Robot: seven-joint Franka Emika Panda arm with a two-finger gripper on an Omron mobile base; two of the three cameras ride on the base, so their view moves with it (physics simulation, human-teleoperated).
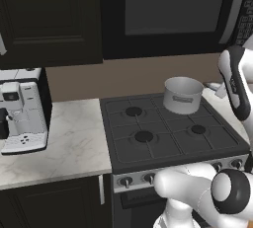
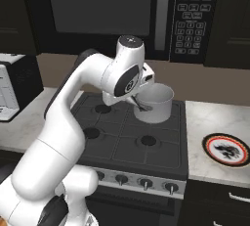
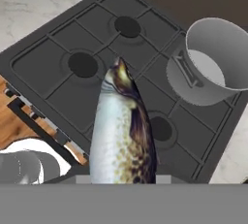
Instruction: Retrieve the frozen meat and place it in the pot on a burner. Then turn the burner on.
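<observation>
Pincer [image 3: 123, 177] grips unlabelled fish [image 3: 123, 136] beside plain pot [image 3: 213, 63].

The pot [image 1: 183, 95] stands open-topped on the back burner; the microwave [image 2: 122, 10] hangs close above, the front grates [image 1: 168, 140] bare.

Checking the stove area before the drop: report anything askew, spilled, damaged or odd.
Nothing looks spilled or damaged. The pot stands upright and empty on the stove's back right grate. The one unusual sight is a whole speckled fish, seen in the hand view, hanging in the air above the grates, not yet in the pot.
</observation>
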